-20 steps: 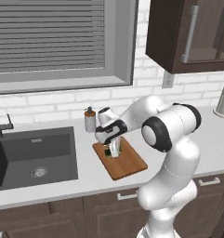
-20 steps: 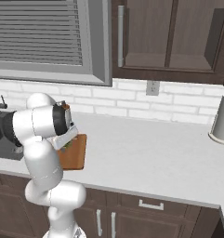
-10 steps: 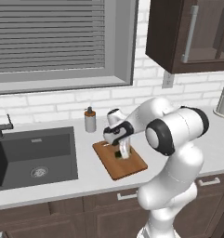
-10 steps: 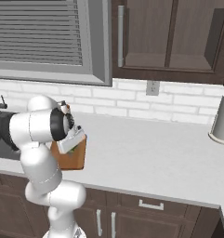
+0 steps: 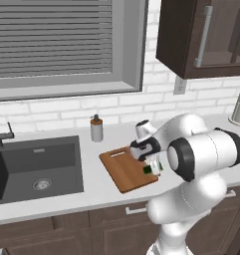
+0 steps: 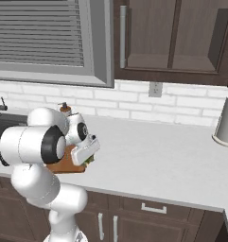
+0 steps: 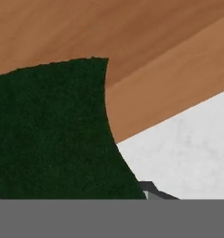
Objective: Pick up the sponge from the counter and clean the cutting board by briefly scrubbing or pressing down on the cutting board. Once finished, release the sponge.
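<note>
Clamped on the sponge (image 5: 151, 169), the claw (image 5: 152, 167) is seen at the near right corner of the cutting board (image 5: 125, 169). Compared with a second ago, it has been carried from the board's middle toward that corner. In the hand view the sponge's dark green face (image 7: 53, 130) is seen just ahead of the claw, over the board's edge (image 7: 146, 60), with the bench (image 7: 187, 148) beyond it. One sponge, one board, one soap bottle (image 5: 96, 128) and one sink (image 5: 37, 164) are counted.

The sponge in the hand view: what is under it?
Under the sponge lies the cutting board, with bare counter beside. Whether sponge and board touch is hidden by the sponge itself.
</note>
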